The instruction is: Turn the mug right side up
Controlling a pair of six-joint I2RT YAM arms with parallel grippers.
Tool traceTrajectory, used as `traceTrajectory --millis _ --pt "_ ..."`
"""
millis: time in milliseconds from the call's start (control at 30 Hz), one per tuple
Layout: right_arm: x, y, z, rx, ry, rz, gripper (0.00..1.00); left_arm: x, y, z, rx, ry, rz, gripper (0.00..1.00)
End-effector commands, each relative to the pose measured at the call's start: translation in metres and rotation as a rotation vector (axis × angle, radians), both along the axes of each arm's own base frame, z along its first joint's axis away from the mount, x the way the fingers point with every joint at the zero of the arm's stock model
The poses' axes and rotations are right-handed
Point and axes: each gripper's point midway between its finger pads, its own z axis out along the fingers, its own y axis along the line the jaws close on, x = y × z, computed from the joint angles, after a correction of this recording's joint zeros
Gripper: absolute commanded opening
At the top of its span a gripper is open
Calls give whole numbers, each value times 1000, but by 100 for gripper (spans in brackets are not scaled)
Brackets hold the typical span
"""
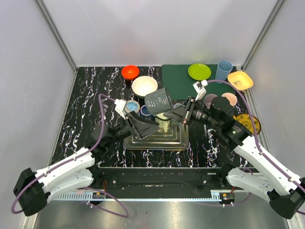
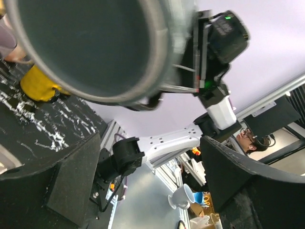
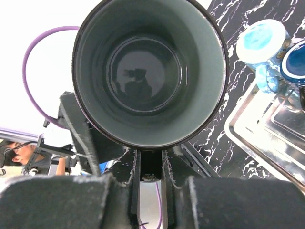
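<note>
Mug (image 1: pixel 158 101) hangs in the air over the far edge of the tray (image 1: pixel 182 144), tipped so that its mouth faces right, toward the right arm; only the right wrist view looks straight into its dark inside. The right end effector (image 3: pixel 147 164) is clamped on it from the tray's right side, its fingers drawn close together under the rim, though whether they pinch the handle or the wall I cannot tell. The left end effector (image 1: pixel 144 125) waits just below the mug, over the tray's left half, with its fingers spread wide and nothing between them. The step in hand looks like the turn itself, perhaps with a handover. To do it well, the right wrist should roll slowly until the mouth points up, with the mug kept high enough above the tray that the rim does not strike it or the things standing on it. If the left end effector takes over, it should close across the body squarely before the right lets go, since a narrow pinch on a tilted mug could slip. Only then should the mug go down level, onto the tray or onto the desk (image 1: pixel 81 109) beside it.
</note>
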Motion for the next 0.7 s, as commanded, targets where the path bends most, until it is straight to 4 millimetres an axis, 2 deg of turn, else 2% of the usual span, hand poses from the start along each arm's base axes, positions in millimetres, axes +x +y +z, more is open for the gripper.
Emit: traceTrajectory --millis 0,67,100,200,300,333,500,533,667 --pt "-21 5 74 163 -181 69 0 9 -8 23 -67 -37 9 85" --pt "-21 7 70 151 -173 66 0 15 -12 27 -71 -34 16 83" --pt "-22 8 69 151 -170 70 0 19 -13 33 -87 -35 32 79" --pt "-23 9 68 156 -169 74 0 30 -8 40 -129 -18 93 70" --pt "-24 8 67 156 -167 72 0 33 0 47 -193 -14 130 61" --pt "-24 8 65 153 -163 71 0 31 4 54 -223 -32 132 60" --pt "-25 8 60 152 -157 74 0 29 12 63 -265 -46 148 52" --pt "-24 9 57 148 -152 75 0 28 13 66 -277 -51 150 47" --pt "-23 11 49 138 -141 75 0 27 20 74 -332 -56 159 38"
